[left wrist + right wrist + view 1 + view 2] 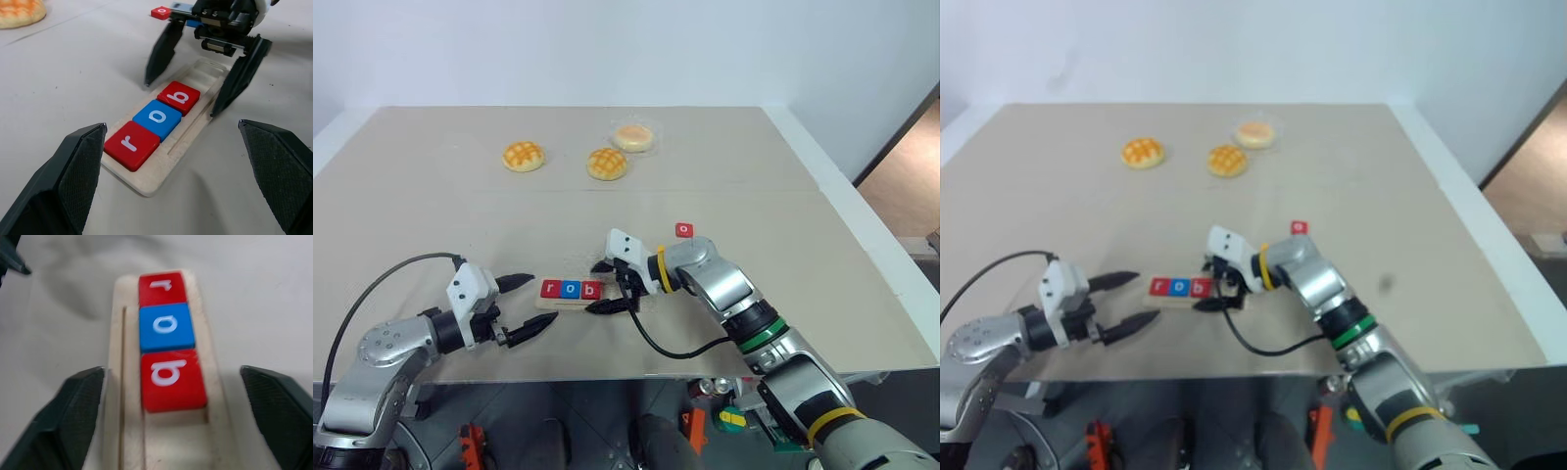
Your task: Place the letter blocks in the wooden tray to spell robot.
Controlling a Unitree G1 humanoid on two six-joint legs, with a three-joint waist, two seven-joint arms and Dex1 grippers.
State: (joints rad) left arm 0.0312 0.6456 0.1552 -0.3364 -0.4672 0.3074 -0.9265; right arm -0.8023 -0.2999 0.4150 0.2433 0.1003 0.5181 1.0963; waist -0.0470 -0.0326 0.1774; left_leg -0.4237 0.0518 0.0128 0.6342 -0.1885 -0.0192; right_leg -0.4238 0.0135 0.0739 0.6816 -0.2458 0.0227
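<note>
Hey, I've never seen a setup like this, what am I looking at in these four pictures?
It is a two-armed robot at a table. Two pictures come from cameras in its head, looking down; the other two from a camera on each wrist. Each arm ends in a two-fingered pincer: the left pincer is open and holds nothing, and the right pincer stands open over the tray's bare end, also holding nothing. The tray holds tiles r, o and b. One red tile lies loose further back, and three buns sit at the far side.
</note>
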